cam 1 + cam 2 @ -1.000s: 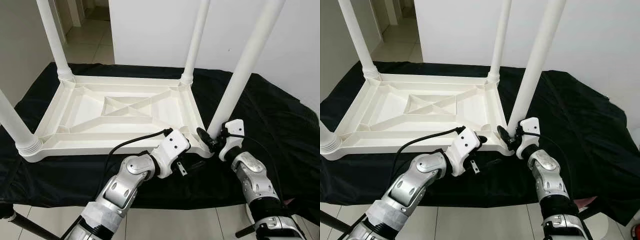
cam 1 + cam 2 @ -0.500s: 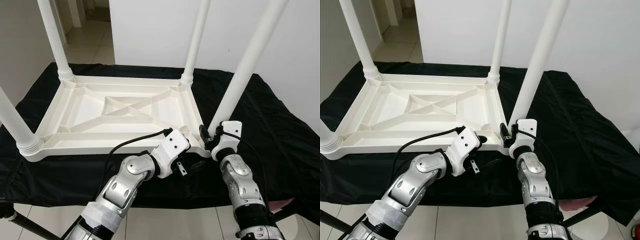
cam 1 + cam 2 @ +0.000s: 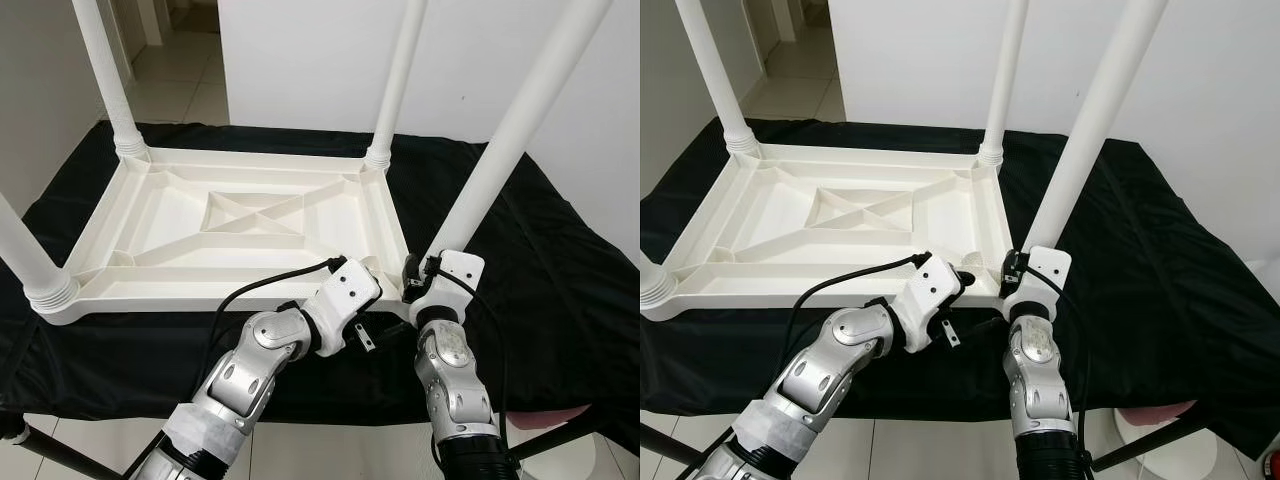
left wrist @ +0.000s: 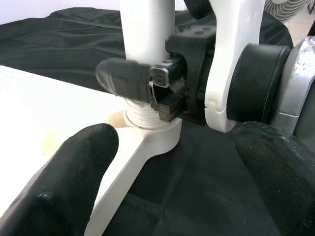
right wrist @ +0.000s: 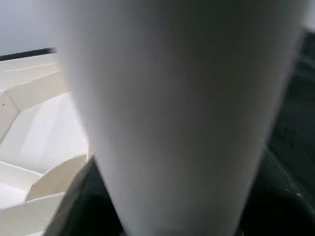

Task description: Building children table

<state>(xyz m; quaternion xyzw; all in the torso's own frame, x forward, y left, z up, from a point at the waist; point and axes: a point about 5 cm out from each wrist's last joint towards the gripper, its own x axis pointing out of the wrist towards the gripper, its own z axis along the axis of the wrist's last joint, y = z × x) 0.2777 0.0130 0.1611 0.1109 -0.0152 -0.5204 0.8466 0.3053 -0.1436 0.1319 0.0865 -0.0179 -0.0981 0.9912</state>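
While the white table top [image 3: 240, 230] lies upside down on a black cloth [image 3: 560, 270], the right gripper [image 4: 147, 91] reaches up from the near edge, its fingers clamped on the base of the near-right leg [image 3: 500, 150] — just above the corner socket. The left gripper [image 4: 162, 187] hovers beside that corner, fingers spread apart, touching nothing. Three other legs — far-left [image 3: 105, 75], far-right [image 3: 395, 80], near-left [image 3: 25, 250] — stand upright.

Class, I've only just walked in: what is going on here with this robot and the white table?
The robot is putting together a white table that lies upside down on a black cloth. Its right gripper is closed around the base of the near right leg, which leans in its corner socket. The left gripper hovers open beside that corner. The other three legs stand in their sockets.
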